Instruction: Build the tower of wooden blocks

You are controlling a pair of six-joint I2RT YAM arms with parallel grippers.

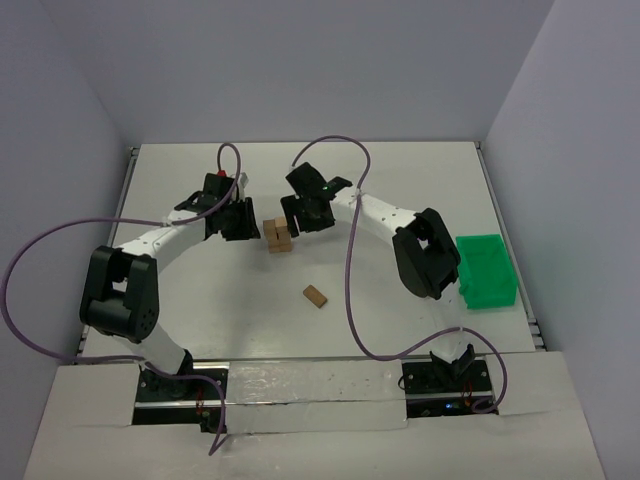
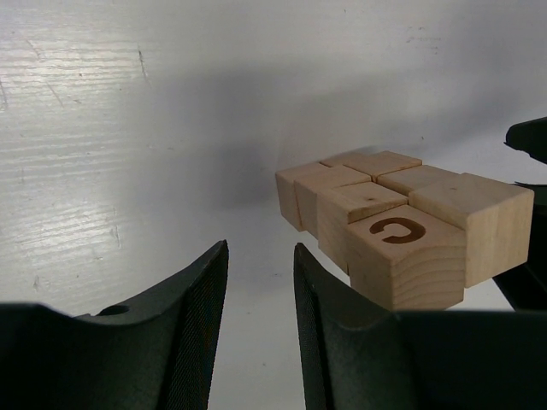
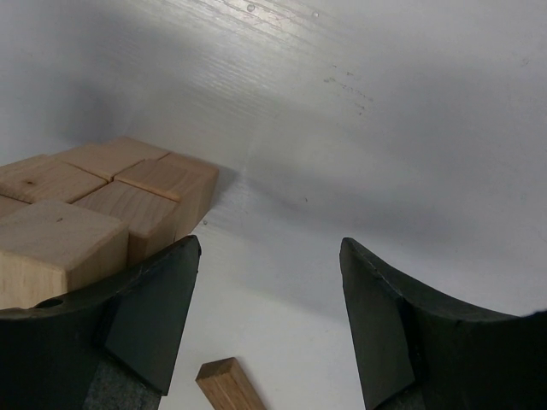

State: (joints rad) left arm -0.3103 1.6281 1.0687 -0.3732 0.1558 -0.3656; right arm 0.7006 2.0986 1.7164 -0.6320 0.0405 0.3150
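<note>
Worktop (image 1: 400,180), white, carries everything. The left arm (image 1: 150,245) and the right arm (image 1: 400,225) both reach in toward its middle. A green plastic bin (image 1: 486,270) stands at the right edge, beside the right arm's elbow.

The wood block tower (image 1: 278,236) sits near the middle of the worktop, between the two grippers: an upright stack of light-brown blocks packed together. In the left wrist view its nearest block (image 2: 408,260) bears a burnt-in letter C on its side.

The left gripper (image 1: 240,220) is just left of the tower, its fingers a narrow gap apart and gripping nothing. The right gripper (image 1: 305,212) is just right of it, jaws spread wide and empty.

One loose wooden block (image 1: 316,296) lies apart, toward the near edge.
</note>
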